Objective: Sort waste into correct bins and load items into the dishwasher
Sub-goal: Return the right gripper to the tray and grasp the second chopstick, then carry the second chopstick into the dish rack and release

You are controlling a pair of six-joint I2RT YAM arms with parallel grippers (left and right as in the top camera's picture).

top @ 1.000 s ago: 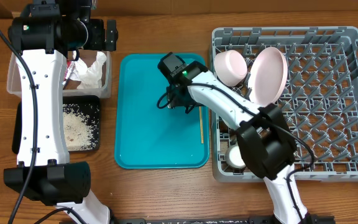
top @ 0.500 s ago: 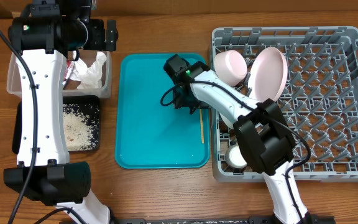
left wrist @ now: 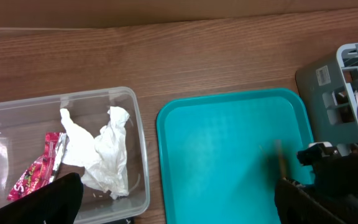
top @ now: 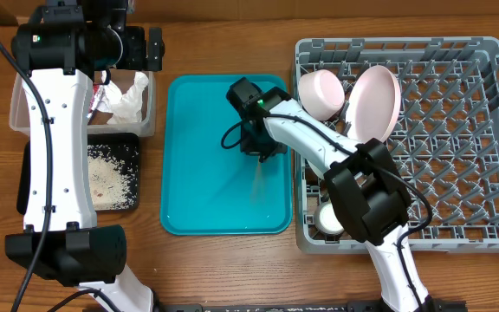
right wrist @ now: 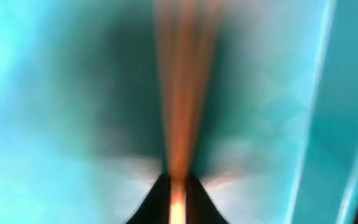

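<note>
Left arm (top: 55, 130) runs up the left side, near to far; left hand (top: 152, 49) sits over the far right corner of the clear tub (top: 13, 113), its camera looking down. Its fingers (left wrist: 51, 199) are wide apart, nothing between them.

The tub holds crumpled white napkins (left wrist: 104, 158) with a red wrapper (left wrist: 39, 171) touching them on the left; just near of the tub is the black tray (top: 135, 147), with white rice scraps (top: 106, 173) strewn over its floor.

Teal tray (top: 197, 173) is mid surface (top: 232, 269). Right arm (top: 310, 143) reaches, bent, from near right across the rack's left edge to the tray's far right part; right hand (top: 261, 146) points down at the tray, fingers (right wrist: 157, 199) pinched together on one chopstick (right wrist: 179, 93). Wrist view shows the chopstick as a blurred orange-brown streak leaving the fingertips over teal; overhead it is a faint streak on the near side of the hand, over the tray. Cannot tell if its end touches the tray.

On the right is the grey dish rack (top: 492, 173); white-pink bowl (top: 321, 94) lies on its side at far left, white-pink plate (top: 376, 102) stands on edge just right of it, and the small white cup (top: 327, 218) is at the near left corner, partly behind the arm.
</note>
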